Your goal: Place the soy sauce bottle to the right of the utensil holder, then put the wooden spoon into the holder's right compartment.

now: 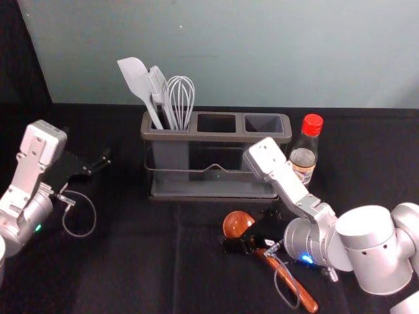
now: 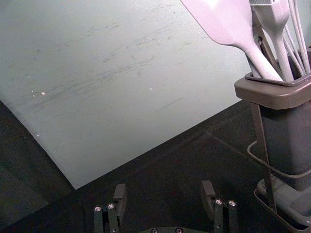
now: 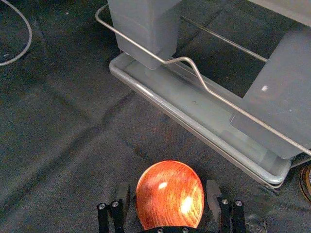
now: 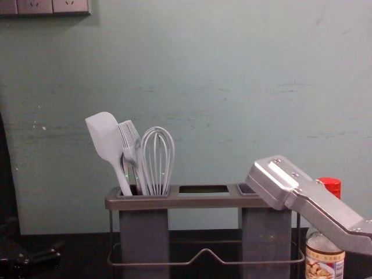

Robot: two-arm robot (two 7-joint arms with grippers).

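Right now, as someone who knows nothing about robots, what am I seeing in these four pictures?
This is a two-armed robot working over a black cloth. One picture comes from its head, one from lower on its chest, and one from each wrist. The utensil holder has a spatula, brush and whisk in its left compartment. A red-capped bottle stands to its right. The wooden spoon lies in front. The right hand is open around the spoon, not gripping it. The left hand is open and empty, left of the holder.
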